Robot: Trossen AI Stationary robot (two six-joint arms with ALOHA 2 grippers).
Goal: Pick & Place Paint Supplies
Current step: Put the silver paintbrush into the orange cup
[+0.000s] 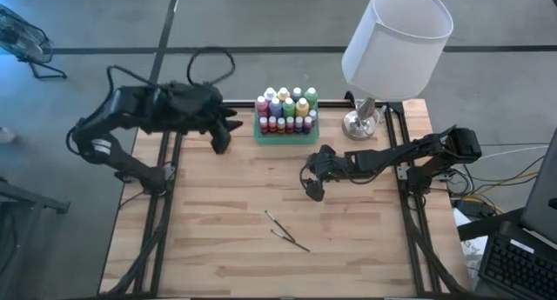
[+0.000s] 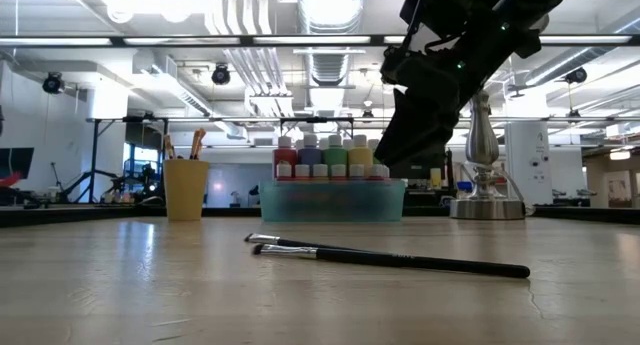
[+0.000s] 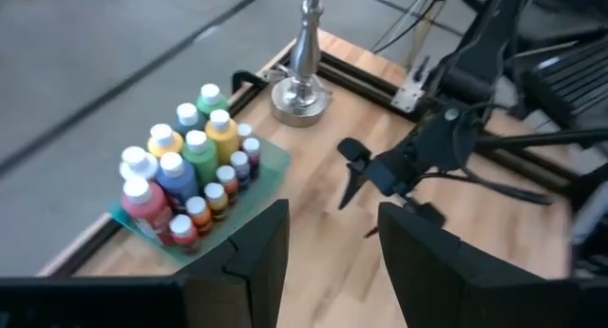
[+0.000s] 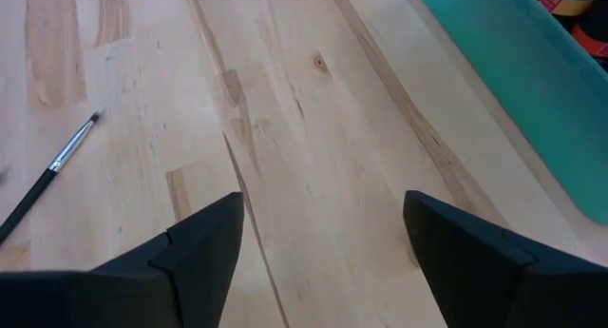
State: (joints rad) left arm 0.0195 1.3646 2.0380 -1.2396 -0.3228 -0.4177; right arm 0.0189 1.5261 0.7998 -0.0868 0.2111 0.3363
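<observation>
We saw two thin, light brushes point(image 1: 285, 231) lying well in front of the tray point(image 1: 285, 135), best pinched mid-handle, with the right gripper point(image 1: 312, 189) and the left gripper point(image 1: 223, 139) both spread and empty.

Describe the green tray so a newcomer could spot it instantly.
Start at the white-shaded lamp on the table's far edge. Just left of its metal base sits the green tray, packed with upright paint bottles. It is the table's only tray; the two paintbrushes lie loose.
</observation>
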